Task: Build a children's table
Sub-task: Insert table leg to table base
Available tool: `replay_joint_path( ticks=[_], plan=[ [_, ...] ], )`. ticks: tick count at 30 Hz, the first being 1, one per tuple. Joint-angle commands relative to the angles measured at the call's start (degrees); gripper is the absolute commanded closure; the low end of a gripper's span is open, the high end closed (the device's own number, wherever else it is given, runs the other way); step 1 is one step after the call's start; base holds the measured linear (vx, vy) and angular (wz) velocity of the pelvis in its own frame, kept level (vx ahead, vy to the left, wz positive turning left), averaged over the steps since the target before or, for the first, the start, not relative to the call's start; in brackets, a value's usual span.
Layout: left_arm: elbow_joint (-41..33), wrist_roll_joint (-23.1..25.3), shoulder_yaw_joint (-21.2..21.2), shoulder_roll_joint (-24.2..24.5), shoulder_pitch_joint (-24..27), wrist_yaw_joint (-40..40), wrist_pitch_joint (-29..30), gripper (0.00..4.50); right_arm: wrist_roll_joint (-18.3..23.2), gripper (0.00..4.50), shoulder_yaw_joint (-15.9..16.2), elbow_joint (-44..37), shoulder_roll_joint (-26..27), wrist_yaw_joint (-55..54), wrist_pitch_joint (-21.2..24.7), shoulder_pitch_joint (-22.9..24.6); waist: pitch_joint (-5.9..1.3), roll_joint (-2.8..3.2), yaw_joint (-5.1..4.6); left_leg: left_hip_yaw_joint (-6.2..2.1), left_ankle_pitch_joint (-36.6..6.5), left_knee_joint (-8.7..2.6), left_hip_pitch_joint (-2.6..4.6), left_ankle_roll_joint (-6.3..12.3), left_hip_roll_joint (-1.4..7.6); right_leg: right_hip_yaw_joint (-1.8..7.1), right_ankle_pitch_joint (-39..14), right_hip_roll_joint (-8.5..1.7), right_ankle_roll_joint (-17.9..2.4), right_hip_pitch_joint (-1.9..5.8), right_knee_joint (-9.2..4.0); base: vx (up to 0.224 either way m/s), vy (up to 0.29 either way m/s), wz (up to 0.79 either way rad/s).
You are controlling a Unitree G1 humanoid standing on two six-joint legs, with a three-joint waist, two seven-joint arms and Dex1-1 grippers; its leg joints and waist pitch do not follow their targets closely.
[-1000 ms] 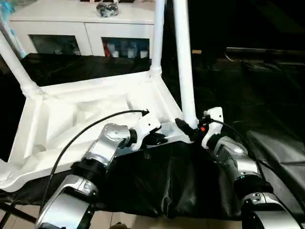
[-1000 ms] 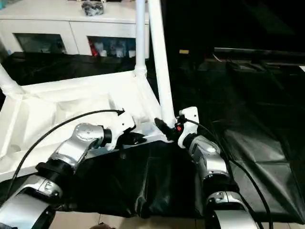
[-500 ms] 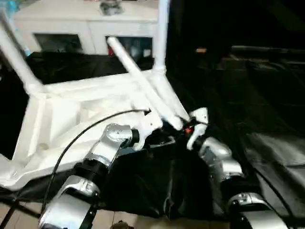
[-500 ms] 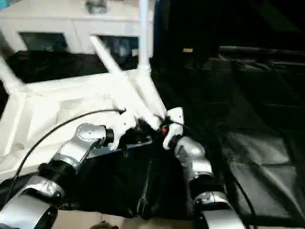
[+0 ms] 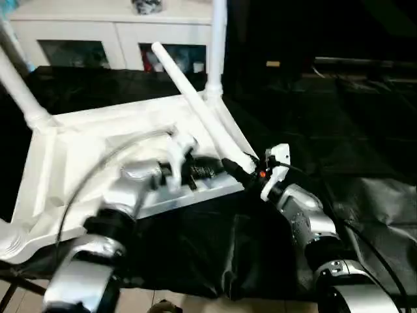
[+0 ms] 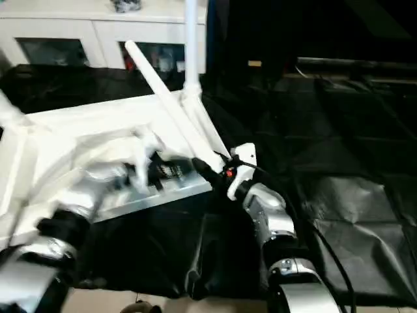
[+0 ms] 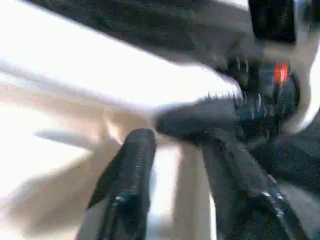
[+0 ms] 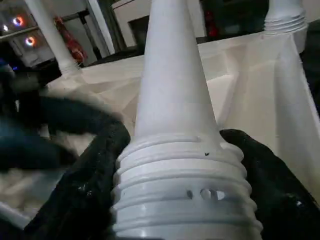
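Note:
The children's table top (image 5: pixel 111 117) lies upside down on the black-covered work table, ribbed underside up. Three white legs stand in its corner sockets: far right (image 5: pixel 217 45), far left (image 5: pixel 23 91) and near left (image 5: pixel 6 241). My right gripper (image 5: pixel 236 171) is shut on the threaded end (image 8: pixel 180 195) of a fourth, loose leg (image 5: pixel 192 101) at the near right corner. This leg leans back and to the left over the top. My left gripper (image 5: pixel 210 168) is just left of the right one, above the near rim. Its fingers (image 7: pixel 135 165) stand apart with nothing between them, so it is open.
A white cabinet (image 5: pixel 111 26) with glass doors stands behind the work table. The black cover (image 5: pixel 365 143) stretches wide to the right of the table top. The work table's front edge (image 5: pixel 215 287) runs just below my forearms, with floor beyond it.
The loose leg has tipped from upright to leaning back-left over the top. My left gripper has opened and come off the near rim, rising a little. The camera has shifted slightly.

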Motion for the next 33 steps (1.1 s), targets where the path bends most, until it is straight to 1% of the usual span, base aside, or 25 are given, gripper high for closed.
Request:
replay_joint_path(
  ticks=[1, 2, 3, 4, 5, 7, 8, 9, 10, 11, 12, 13, 14, 15, 16, 17, 18, 19, 21, 22, 24, 25, 27, 31, 33],
  plan=[
    [-1.8, -2.2, 1.3, 0.5, -0.2, -1.3, 2.4, 2.29, -0.1, 1.73, -0.2, 0.0, -0.2, 1.3, 0.9, 0.8, -3.48, -0.32, 0.03, -0.93, -6.1, -3.66, 1.29, 5.35, 3.77, 2.93, 0.9, -5.67, -15.1, 3.06, -3.53, 0.0, 0.0, 0.0],
    [-1.8, -2.2, 1.3, 0.5, -0.2, -1.3, 2.4, 2.23, -0.1, 1.73, -0.2, 0.0, -0.2, 1.3, 0.9, 0.8, -3.46, -0.28, 0.06, -0.9, -6.0, -3.64, 1.31, 5.28, 3.76, 2.94, 1.0, -5.67, -15.0, 3.01, -3.54, 0.0, 0.0, 0.0],
    [-2.4, -3.6, 2.3, 1.0, -0.1, -1.8, 4.4, 2.23, 0.4, 1.73, -0.3, -0.9, -0.3, 1.6, 1.1, 1.0, -3.53, -0.29, 0.07, -0.84, -5.8, -3.6, 1.36, 5.17, 3.74, 2.96, 1.4, -5.62, -15.1, 3.04, -3.43, 0.0, 0.0, 0.0],
    [-2.5, -4.0, 2.7, 1.1, -0.2, -1.7, 5.1, 2.11, 0.6, 1.73, -0.3, -1.3, -0.4, 1.9, 1.3, 1.1, -3.57, -0.4, 0.05, -0.82, -5.1, -3.54, 1.3, 5.45, 3.69, 2.96, 2.5, -5.54, -15.1, 3.03, -3.33, 0.0, 0.0, 0.0],
    [-1.8, -4.3, 3.5, 1.1, -0.7, -0.2, 6.0, 2.11, 1.0, 1.73, -0.3, -1.9, -0.5, 2.2, 1.5, 1.2, -3.63, -0.38, 0.08, -0.84, -4.6, -3.47, 1.29, 5.6, 3.67, 2.96, 3.2, -5.57, -15.1, 3.09, -3.22, 0.0, 0.0, 0.0],
    [1.6, -4.9, 6.5, 0.5, -3.0, 5.8, 8.4, 1.84, 2.0, 1.73, -0.4, -4.3, -0.8, 3.2, 2.2, 1.8, -3.69, -0.56, 0.02, -0.79, -3.8, -3.3, 1.21, 6.22, 3.55, 2.94, 5.3, -5.48, -15.2, 3.12, -3.0, 0.0, 0.0, 0.0],
    [3.9, -5.4, 8.3, -0.1, -4.4, 9.6, 9.8, 1.83, 2.4, 1.73, -0.4, -5.2, -0.9, 3.5, 2.5, 2.1, -3.78, -0.68, 0.06, -0.83, -3.4, -3.1, 1.12, 6.9, 3.34, 2.9, 6.4, -5.57, -15.1, 3.32, -2.99, 0.0, 0.0, 0.0],
    [5.9, -6.0, 9.9, -0.5, -5.7, 12.4, 10.7, 1.83, 2.7, 1.73, -0.5, -5.9, -1.0, 3.7, 2.7, 2.2, -3.72, -0.7, 0.09, -0.8, -3.6, -3.09, 1.17, 7.01, 3.28, 2.9, 6.2, -5.52, -15.0, 3.23, -3.15, 0.0, 0.0, 0.0],
    [7.6, -8.2, 12.4, -1.3, -7.1, 15.0, 12.2, 1.64, 3.1, 1.73, -0.7, -6.9, -1.1, 4.0, 3.0, 2.4, -3.74, -0.74, 0.07, -0.97, -3.8, -3.12, 1.15, 7.02, 3.27, 2.87, 5.7, -5.69, -14.8, 3.36, -3.2, 0.0, 0.0, 0.0],
    [7.9, -8.7, 12.9, -1.5, -7.3, 15.3, 12.5, 1.52, 3.2, 1.73, -0.7, -7.1, -1.2, 4.1, 3.0, 2.5, -3.68, -0.8, 0.12, -0.97, -3.5, -3.11, 1.16, 7.0, 3.25, 2.84, 5.5, -5.68, -15.0, 3.41, -3.28, 0.0, 0.0, 0.0],
    [8.4, -10.2, 14.2, -2.0, -7.9, 16.0, 13.4, 1.52, 3.5, 1.73, -0.8, -7.7, -1.2, 4.2, 3.2, 2.6, -3.73, -0.85, 0.14, -1.0, -3.2, -3.07, 1.1, 6.92, 3.27, 2.85, 5.7, -5.7, -15.2, 3.46, -3.12, 0.0, 0.0, 0.0],
    [8.4, -10.2, 14.2, -2.0, -7.9, 16.0, 13.4, 1.42, 3.5, 1.73, -0.8, -7.7, -1.2, 4.2, 3.2, 2.6, -3.73, -0.85, 0.22, -1.04, -3.0, -3.05, 1.12, 7.05, 3.36, 2.86, 5.9, -5.84, -15.6, 3.41, -3.18, 0.0, 0.0, 0.0],
    [8.9, -12.0, 15.6, -2.6, -8.5, 17.0, 14.3, 1.42, 3.7, 1.73, -0.9, -8.5, -1.3, 4.3, 3.5, 2.7, -3.71, -0.8, 0.18, -1.0, -2.8, -3.02, 1.06, 7.16, 3.32, 2.88, 6.0, -5.74, -15.7, 3.39, -3.17, 0.0, 0.0, 0.0],
    [9.8, -15.0, 18.0, -3.9, -9.6, 18.0, 16.4, 1.33, 4.1, 1.73, -1.1, -9.8, -1.4, 4.6, 4.0, 2.9, -3.71, -0.73, 0.15, -0.92, -2.7, -2.93, 1.04, 7.11, 3.23, 2.87, 6.5, -5.62, -15.9, 3.42, -3.06, 0.0, 0.0, 0.0],
    [10.1, -16.0, 19.0, -4.4, -10.0, 18.4, 16.9, 1.12, 4.3, 1.73, -1.1, -10.4, -1.4, 4.6, 4.3, 3.1, -3.75, -0.93, 0.29, -0.98, -1.8, -2.83, 1.04, 7.78, 3.27, 2.83, 8.4, -5.61, -16.4, 3.44, -2.94, 0.0, 0.0, 0.0],
    [10.7, -17.2, 20.4, -5.3, -10.7, 18.5, 17.5, 1.07, 4.4, 1.73, -1.0, -11.1, -1.4, 4.6, 4.6, 3.3, -3.79, -0.53, 0.39, -0.99, -1.9, -2.73, 1.1, 7.94, 3.27, 2.8, 8.5, -5.68, -16.5, 3.41, -2.94, 0.0, 0.0, 0.0],
    [10.8, -18.1, 21.2, -5.8, -11.0, 18.3, 17.9, 1.07, 4.5, 1.73, -0.9, -11.4, -1.4, 4.6, 4.8, 3.3, -3.76, -0.71, 0.31, -0.97, -1.8, -2.72, 1.08, 8.03, 3.26, 2.78, 8.8, -5.57, -16.6, 3.43, -2.96, 0.0, 0.0, 0.0],
    [11.0, -20.0, 22.7, -6.8, -11.6, 17.9, 19.0, 1.0, 4.5, 1.73, -0.8, -11.8, -1.5, 4.5, 5.0, 3.5, -3.77, -0.8, 0.37, -0.96, -1.8, -2.69, 1.1, 8.06, 3.23, 2.76, 9.0, -5.61, -16.7, 3.46, -2.94, 0.0, 0.0, 0.0],
    [11.0, -21.0, 23.4, -7.3, -11.8, 17.8, 19.8, 0.75, 4.6, 1.73, -0.7, -12.0, -1.5, 4.5, 5.0, 3.5, -3.74, -0.83, 0.44, -1.0, -2.1, -2.7, 1.06, 8.06, 3.29, 2.74, 8.8, -5.75, -17.1, 3.53, -2.95, 0.0, 0.0, 0.0],
    [11.0, -21.6, 23.6, -7.7, -11.9, 17.6, 20.3, 0.65, 4.6, 1.73, -0.6, -12.1, -1.5, 4.5, 5.1, 3.6, -3.68, -0.83, 0.47, -0.97, -2.8, -2.71, 1.08, 7.94, 3.27, 2.77, 7.7, -5.72, -17.1, 3.53, -3.1, 0.0, 0.0, 0.0],
    [11.0, -21.4, 23.3, -8.1, -11.8, 17.9, 20.2, 0.62, 4.7, 1.73, -0.5, -12.4, -1.4, 4.5, 5.1, 3.6, -3.62, -0.89, 0.45, -1.01, -3.0, -2.76, 1.07, 7.9, 3.26, 2.78, 7.0, -5.7, -16.8, 3.62, -3.2, 0.0, 0.0, 0.0],
    [11.6, -20.5, 22.3, -8.7, -11.7, 18.8, 19.0, 0.5, 4.6, 1.73, -0.1, -13.4, -1.2, 4.8, 5.6, 3.9, -3.61, -0.83, 0.46, -1.06, -2.9, -2.78, 1.03, 7.93, 3.27, 2.77, 7.0, -5.68, -16.6, 3.65, -3.19, 0.0, 0.0, 0.0],
    [12.0, -20.4, 22.7, -9.1, -11.9, 19.7, 17.3, 0.21, 4.5, 1.73, 0.4, -14.2, -1.1, 5.1, 6.0, 4.2, -3.65, -0.9, 0.49, -1.13, -2.4, -2.73, 1.01, 8.15, 3.31, 2.79, 7.7, -5.67, -16.3, 3.7, -3.13, 0.0, 0.0, 0.0],
    [11.5, -21.4, 23.8, -9.3, -12.4, 19.4, 16.9, 0.16, 4.4, 1.73, 0.6, -14.7, -1.1, 5.1, 6.2, 4.5, -3.68, -0.94, 0.36, -1.14, -2.7, -2.76, 1.04, 8.01, 3.32, 2.77, 7.4, -5.78, -16.3, 3.74, -3.15, 0.0, 0.0, 0.0],
    [10.4, -21.9, 23.5, -9.2, -12.3, 18.5, 17.3, 0.53, 4.4, 1.73, 0.8, -14.7, -1.3, 5.3, 6.2, 4.5, -3.65, -0.98, 0.39, -1.15, -2.7, -2.78, 1.07, 7.87, 3.33, 2.77, 7.2, -5.76, -16.3, 3.72, -3.15, 0.0, 0.0, 0.0]
  ],
)
